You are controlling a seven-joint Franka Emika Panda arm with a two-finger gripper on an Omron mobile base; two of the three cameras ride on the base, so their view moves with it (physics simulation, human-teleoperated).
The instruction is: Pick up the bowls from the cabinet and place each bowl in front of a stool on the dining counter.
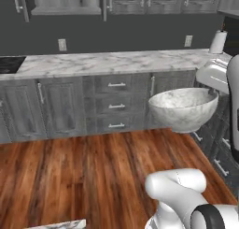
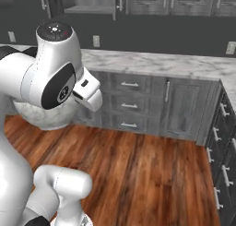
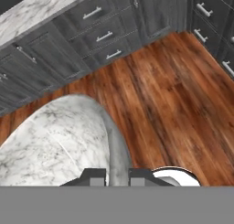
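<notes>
Marbled white-grey bowl [image 1: 184, 108], upright, held in mid-air above wood floor [image 1: 84, 172]. Gripper [image 3: 117, 176] pinches its rim [image 3: 117, 147], fingers either side of the wall. Grey drawer fronts [image 1: 116, 105] at 10 o'clock beyond; marble worktop [image 1: 112, 62] above them.

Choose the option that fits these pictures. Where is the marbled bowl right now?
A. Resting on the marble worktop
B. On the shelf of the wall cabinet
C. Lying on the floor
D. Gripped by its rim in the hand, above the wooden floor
D: the hand pinches the marbled bowl by its rim, with the wooden floor beneath it.
</notes>
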